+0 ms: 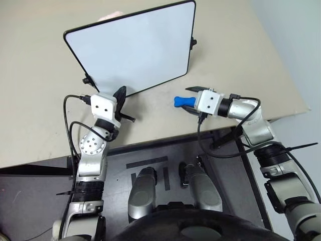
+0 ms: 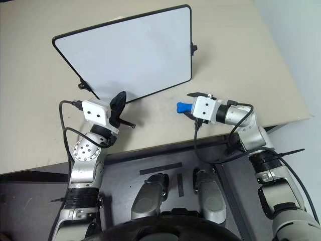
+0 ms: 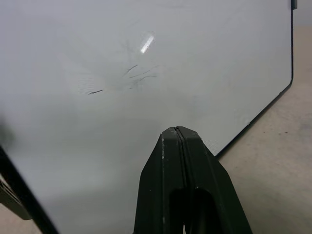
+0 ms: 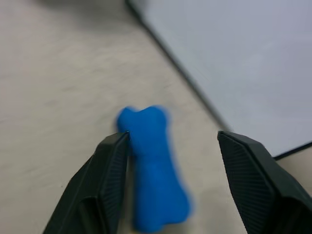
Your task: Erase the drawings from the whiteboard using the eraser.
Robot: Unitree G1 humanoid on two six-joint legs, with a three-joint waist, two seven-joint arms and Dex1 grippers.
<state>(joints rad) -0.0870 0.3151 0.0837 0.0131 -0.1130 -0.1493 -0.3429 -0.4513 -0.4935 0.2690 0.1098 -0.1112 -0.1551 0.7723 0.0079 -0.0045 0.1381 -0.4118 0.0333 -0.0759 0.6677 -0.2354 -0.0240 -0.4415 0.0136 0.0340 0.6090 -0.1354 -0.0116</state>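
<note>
1. Right wrist view: the right gripper has its jaws spread wide. The eraser sits between the fingers, blurred, right against one finger and well clear of the other. Whether it rests on the table or hangs off that finger cannot be told.
2. Eraser: blue, bone-shaped, long axis running roughly along the fingers, one knobbed end past the fingertips. In the left eye view it lies nearly level at frame centre, free end aimed toward frame left.
3. Left wrist view: the left gripper has its fingers pressed together with nothing between them, the tips just before the lower part of the whiteboard.
4. Whiteboard: the left eye view places it in the upper middle of the frame, turned at an angle on the tan table, black frame, a knob on its right side. The eraser is just off its lower right corner, not touching.
5. Obstructions: nothing lies between the eraser and the board. A black cable loops under the right wrist, off the table edge.
6. View differences: the head views show the board surface as plain white. The left wrist view picks up the drawings, reduced to a few faint dark strokes and a smudged patch beside a light glare.
</note>
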